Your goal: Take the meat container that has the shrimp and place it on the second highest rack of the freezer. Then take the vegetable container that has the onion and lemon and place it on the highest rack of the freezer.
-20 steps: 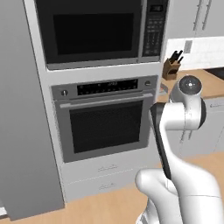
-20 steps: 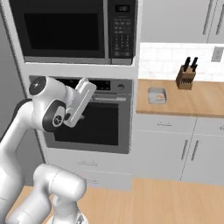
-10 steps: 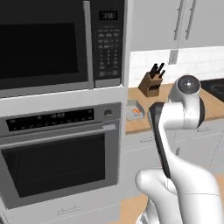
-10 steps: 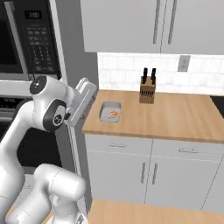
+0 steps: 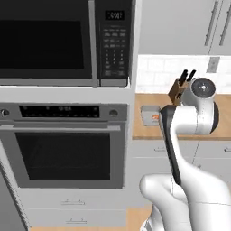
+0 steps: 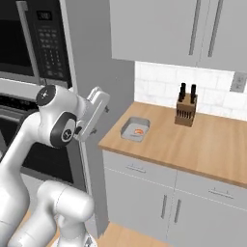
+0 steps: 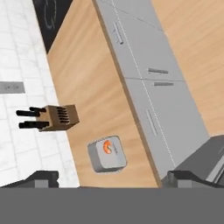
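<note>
Hand view: gripper (image 7: 111, 177) spread wide, empty; meat container (image 7: 107, 154) w/ shrimp (image 7: 106, 147) on counter (image 7: 83, 83) near knife block (image 7: 59, 117). Right base view adds microwave (image 6: 31, 41). Container's long axis runs counter edge to wall.

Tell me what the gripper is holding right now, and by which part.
Nothing is held. The gripper is open, its fingertips wide apart with only air between them. The meat container with the shrimp sits untouched on the wooden counter.
</note>
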